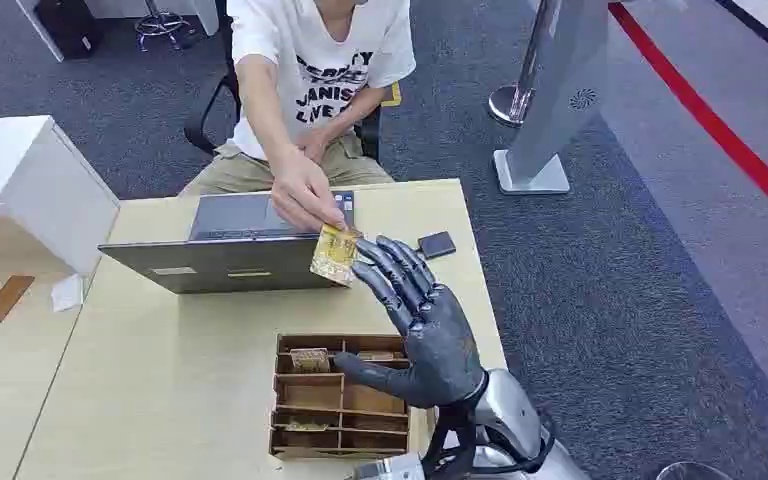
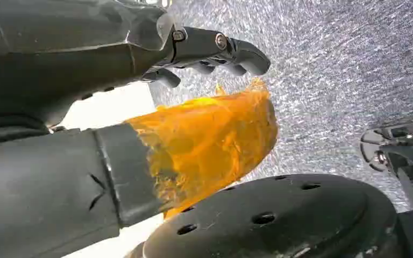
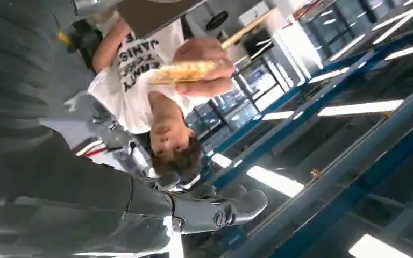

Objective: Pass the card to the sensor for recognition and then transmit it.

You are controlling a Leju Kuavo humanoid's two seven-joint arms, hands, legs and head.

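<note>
Head view: card near right robot hand fingertips.

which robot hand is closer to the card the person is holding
Right. The right hand is raised over the table with its fingertips just beside the card, which the person's hand grips. The left hand hangs low over grey carpet, away from it.

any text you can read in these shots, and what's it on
"JANIS" reads clearly on the person's white T-shirt; the printed lines above and below it are partly hidden, roughly "...RITY" and "LIVE".
The same print shows turned over in the right wrist view, not readable beyond "JANIS".
The gold card in the person's hand has a pattern, too small to read.
The laptop lid stickers: too small to read.
</note>
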